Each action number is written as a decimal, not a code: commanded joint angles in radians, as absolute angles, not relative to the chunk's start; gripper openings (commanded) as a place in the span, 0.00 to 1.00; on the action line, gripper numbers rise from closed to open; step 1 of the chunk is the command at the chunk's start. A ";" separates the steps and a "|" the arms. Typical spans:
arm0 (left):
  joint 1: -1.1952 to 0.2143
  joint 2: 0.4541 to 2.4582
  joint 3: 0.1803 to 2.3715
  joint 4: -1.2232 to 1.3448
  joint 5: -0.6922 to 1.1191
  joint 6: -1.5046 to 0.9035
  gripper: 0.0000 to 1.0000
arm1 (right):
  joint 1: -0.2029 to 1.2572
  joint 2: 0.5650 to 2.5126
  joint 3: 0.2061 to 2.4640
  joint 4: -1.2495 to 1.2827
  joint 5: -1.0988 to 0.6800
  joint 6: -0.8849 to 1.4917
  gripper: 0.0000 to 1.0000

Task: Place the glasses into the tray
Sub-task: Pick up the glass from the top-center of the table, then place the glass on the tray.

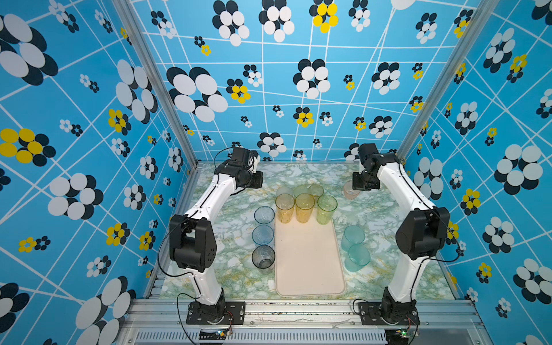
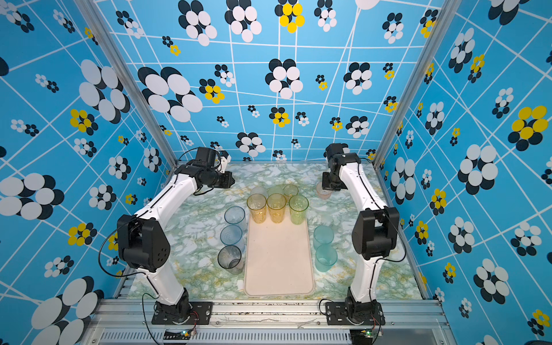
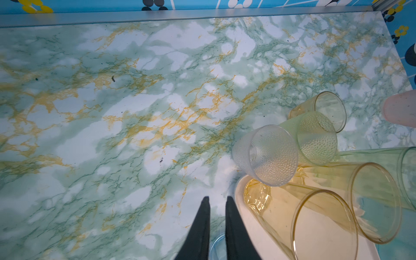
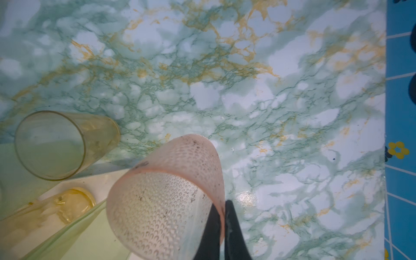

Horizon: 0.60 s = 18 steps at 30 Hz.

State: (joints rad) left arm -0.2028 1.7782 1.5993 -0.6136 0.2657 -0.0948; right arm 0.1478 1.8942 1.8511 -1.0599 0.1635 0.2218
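Pink tumbler (image 4: 166,198): pinched at rim wall by right gripper (image 4: 222,202), beside far right corner of tray (image 1: 309,263), not yet inside. Left gripper (image 3: 217,199) slightly parted, empty, above table (image 3: 112,135). Step in hand: transfer. Next: carry over bare tray floor, set upright, release.

The tray (image 2: 277,268) lies mid-table. Two amber tumblers (image 2: 257,209) and a green tumbler (image 2: 298,210) stand at its far end. A pink tumbler (image 2: 322,192), farther right, is partly hidden by the right arm (image 2: 355,179).
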 commanded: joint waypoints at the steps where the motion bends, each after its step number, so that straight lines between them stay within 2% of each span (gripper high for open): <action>1: -0.192 1.709 1.573 -0.592 0.266 -0.112 0.17 | 0.150 1.768 1.818 -1.055 0.198 0.224 0.00; 9: -0.196 1.592 1.477 -0.543 0.271 -0.140 0.17 | 0.174 1.446 1.691 -1.035 0.119 0.157 0.00; 18: -0.234 1.524 1.415 -0.504 0.269 -0.135 0.17 | 0.446 1.193 1.529 -1.101 0.038 0.090 0.00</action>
